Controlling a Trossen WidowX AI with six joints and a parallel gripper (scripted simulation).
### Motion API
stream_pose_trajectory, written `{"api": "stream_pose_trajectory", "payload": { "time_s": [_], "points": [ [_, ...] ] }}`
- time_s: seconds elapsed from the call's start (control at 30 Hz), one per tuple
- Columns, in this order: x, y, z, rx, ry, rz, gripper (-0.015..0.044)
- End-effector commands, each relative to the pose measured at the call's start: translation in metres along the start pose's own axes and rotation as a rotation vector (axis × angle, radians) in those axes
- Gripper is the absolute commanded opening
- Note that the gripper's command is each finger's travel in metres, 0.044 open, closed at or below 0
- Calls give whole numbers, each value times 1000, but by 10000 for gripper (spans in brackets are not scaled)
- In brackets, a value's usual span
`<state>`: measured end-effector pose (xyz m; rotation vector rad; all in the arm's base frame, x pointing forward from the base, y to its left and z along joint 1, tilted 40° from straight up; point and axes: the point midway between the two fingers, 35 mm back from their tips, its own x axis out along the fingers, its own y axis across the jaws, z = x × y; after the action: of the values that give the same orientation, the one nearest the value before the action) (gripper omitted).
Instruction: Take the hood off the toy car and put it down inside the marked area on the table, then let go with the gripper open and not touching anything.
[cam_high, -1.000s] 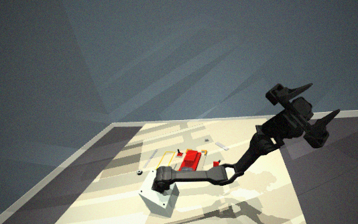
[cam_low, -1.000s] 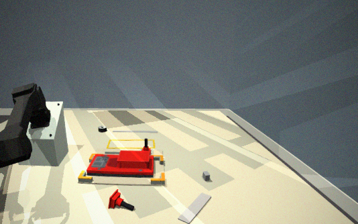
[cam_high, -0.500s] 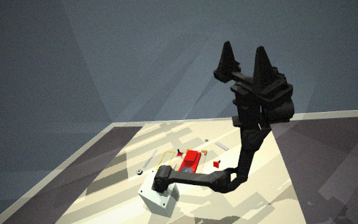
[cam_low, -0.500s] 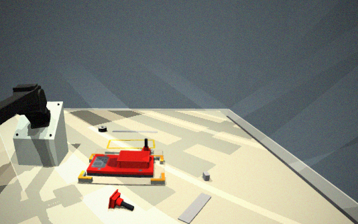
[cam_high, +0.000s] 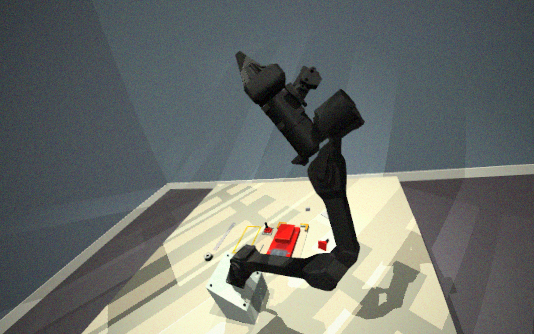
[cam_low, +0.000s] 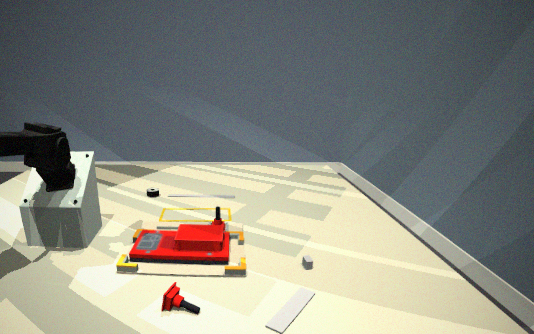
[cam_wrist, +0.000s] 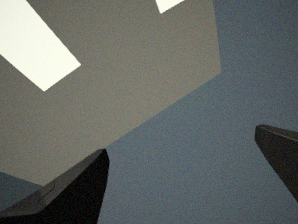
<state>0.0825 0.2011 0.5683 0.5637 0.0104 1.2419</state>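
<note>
Spreading w/ nothing pinched, the gripper (cam_high: 241, 67) (cam_wrist: 181, 144) is seen in the top & wrist views but not the exterior. Bright red toy car (cam_high: 283, 241) (cam_low: 180, 245) is seated btwn yellow-grey corner brackets, its raised block facing up, beside the yellow-outlined area (cam_high: 246, 227) (cam_low: 161, 215). Black arm (cam_high: 341, 215) (cam_low: 55, 155) is bent upward, high above the table (cam_high: 165, 300) (cam_low: 400, 295).

Open air around the raised claw (cam_high: 241, 62) (cam_wrist: 182, 140)

Far below the claw, corner brackets (cam_low: 235, 270) are hemming in the red car (cam_high: 283, 241) (cam_low: 180, 245), and an upright black-handled red piece (cam_high: 267, 229) (cam_low: 218, 216) is standing close beside it, obstructing that side.
</note>
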Motion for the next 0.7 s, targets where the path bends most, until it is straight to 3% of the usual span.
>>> {"api": "stream_pose_trajectory", "payload": {
  "time_s": [0.0, 0.33, 0.67],
  "points": [
    [32, -61, -33, -41, 85, -227, 440],
    [45, -202, -87, -96, 254, -693, 440],
    [-5, -336, -131, -110, 450, -1144, 440]
  ]
}}
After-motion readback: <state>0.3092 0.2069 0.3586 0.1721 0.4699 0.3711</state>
